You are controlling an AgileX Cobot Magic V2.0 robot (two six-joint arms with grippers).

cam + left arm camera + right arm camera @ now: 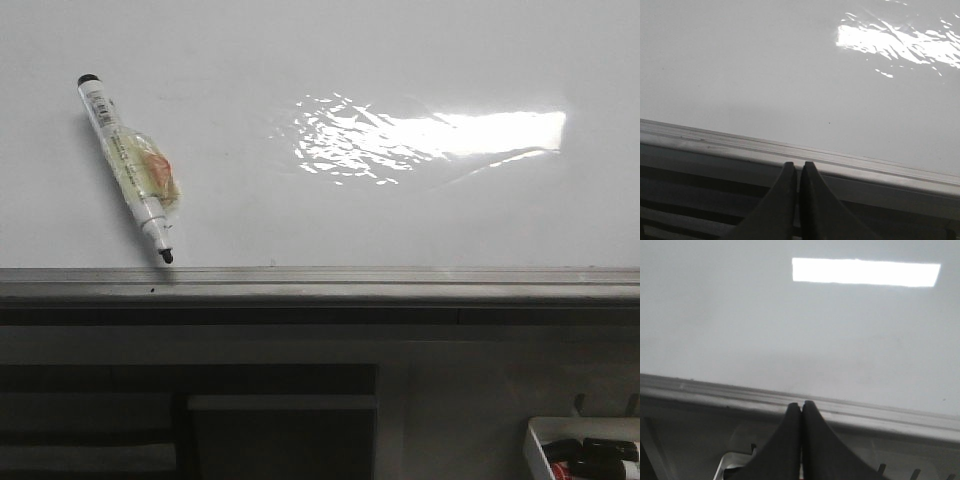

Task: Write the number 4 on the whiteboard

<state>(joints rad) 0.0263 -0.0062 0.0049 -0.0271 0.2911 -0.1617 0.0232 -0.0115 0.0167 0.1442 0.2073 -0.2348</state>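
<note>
Glossy white whiteboard (400,210), grey rail (320,283); white marker (128,167), black cap.

One whiteboard (300,60) with one grey edge rail (400,282). One marker (127,166) lying on the board. One white tray (535,445) holding several dark items, number unclear. Two grippers, left (800,167) and right (801,406).

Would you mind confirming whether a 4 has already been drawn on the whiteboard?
No, the whiteboard carries no drawn figure; only a marker lies on it.
</note>
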